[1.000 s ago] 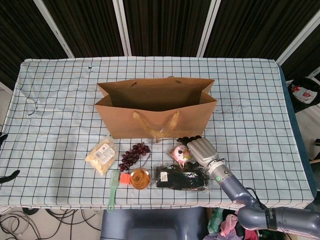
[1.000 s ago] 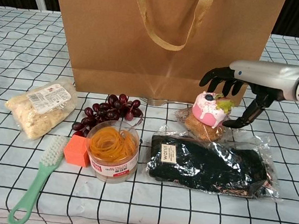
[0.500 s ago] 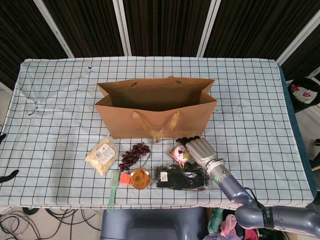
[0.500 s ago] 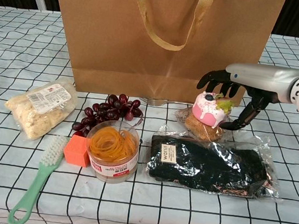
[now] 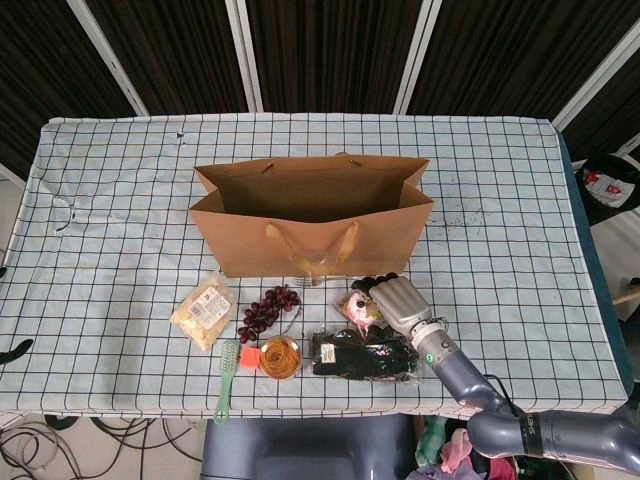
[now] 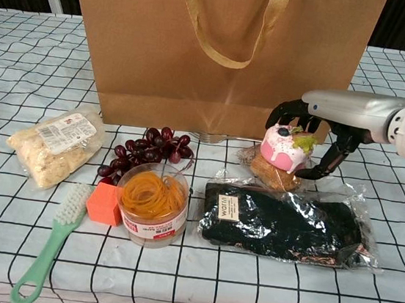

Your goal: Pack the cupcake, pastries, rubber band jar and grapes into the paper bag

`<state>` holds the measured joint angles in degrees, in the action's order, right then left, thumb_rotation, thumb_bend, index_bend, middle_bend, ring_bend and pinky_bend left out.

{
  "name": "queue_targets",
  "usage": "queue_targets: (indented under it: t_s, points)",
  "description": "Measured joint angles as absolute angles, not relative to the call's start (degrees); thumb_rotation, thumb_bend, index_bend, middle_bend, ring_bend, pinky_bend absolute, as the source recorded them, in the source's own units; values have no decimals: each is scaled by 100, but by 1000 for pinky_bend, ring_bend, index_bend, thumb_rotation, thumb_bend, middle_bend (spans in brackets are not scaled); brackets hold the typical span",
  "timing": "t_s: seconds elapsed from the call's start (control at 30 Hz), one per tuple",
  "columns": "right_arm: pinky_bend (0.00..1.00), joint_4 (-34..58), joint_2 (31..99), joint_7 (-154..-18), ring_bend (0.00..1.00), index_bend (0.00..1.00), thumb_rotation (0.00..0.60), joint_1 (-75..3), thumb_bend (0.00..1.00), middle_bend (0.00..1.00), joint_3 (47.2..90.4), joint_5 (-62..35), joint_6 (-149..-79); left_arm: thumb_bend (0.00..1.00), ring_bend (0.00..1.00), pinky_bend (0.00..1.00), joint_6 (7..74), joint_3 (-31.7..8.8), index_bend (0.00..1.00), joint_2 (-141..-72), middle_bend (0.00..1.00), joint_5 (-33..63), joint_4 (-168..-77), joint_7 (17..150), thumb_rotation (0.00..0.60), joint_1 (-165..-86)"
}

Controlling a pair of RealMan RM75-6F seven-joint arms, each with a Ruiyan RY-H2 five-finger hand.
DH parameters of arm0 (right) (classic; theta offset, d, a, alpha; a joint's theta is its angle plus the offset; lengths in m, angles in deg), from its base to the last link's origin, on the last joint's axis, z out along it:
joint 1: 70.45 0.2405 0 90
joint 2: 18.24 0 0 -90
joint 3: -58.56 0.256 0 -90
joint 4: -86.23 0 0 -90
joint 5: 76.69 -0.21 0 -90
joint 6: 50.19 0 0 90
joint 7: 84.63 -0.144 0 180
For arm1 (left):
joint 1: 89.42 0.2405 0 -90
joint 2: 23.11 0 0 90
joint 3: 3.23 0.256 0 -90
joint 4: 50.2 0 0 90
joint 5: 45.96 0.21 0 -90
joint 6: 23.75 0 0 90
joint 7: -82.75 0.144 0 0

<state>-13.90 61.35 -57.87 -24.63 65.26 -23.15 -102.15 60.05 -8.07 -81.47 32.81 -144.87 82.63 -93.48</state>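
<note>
The pink-frosted cupcake (image 6: 285, 148) (image 5: 358, 305) stands on a wrapped bun in front of the open paper bag (image 6: 222, 50) (image 5: 310, 235). My right hand (image 6: 325, 118) (image 5: 400, 300) arches over it, dark fingers curled over the frosting and thumb at its right side; no firm grip shows. Dark grapes (image 6: 147, 152) (image 5: 268, 308) lie left of the cupcake. The rubber band jar (image 6: 153, 203) (image 5: 280, 356) stands below them. A pale pastry pack (image 6: 55, 144) (image 5: 204, 310) lies far left, and a dark fabric pack (image 6: 283, 219) (image 5: 362, 357) lies under the hand. Only a dark sliver, possibly my left hand (image 5: 12, 348), shows at the table's left edge.
A green brush (image 6: 51, 244) (image 5: 226, 380) and an orange block (image 6: 103, 204) (image 5: 248, 354) lie beside the jar near the front edge. The bag stands upright mid-table with its handle hanging forward.
My right hand has slid left and lower over the cupcake, its fingers curling closer around the frosting. The cupcake has not moved.
</note>
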Motion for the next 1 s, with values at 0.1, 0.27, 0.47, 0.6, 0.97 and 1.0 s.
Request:
queue_targets:
  t_s: [0.1,0.27,0.47,0.6,0.97,1.0]
  points:
    - [285,-1327,6176,-5782,373,347,600,-2439,270,338,6518,-2325,-10216,106,0,8,6030,-812,83,-8150,42,3285,-14489,8259,600,-9337]
    - [320,-1275,6228,-5828,418,414,600,-2463,328,386,6521,-2153,-10362,106,0,8,6027,-823,83,-8153,42,3261,-14485,8271,600,-9337]
    - [320,-1455,6088,-6111,428,422,600,-2600,351,393,6653,-1938,-10670,107,0,8,6027,-825,83,-8156,42,3246,-14489,8305,600,-9334]
    - [320,-1812,5688,-6289,429,424,600,-2779,350,392,6719,-1763,-10921,106,0,8,6065,-837,82,-8154,42,3236,-14491,8295,600,-9317]
    - [310,-2710,4116,-7197,429,436,600,-3976,318,382,6965,-1277,-12659,106,0,8,6061,-816,79,-8160,42,3251,-14530,8352,600,-9309]
    - [308,-2734,4007,-7268,428,444,600,-4062,317,382,7024,-1276,-12803,106,0,8,6061,-814,79,-8152,42,3251,-14538,8345,600,-9306]
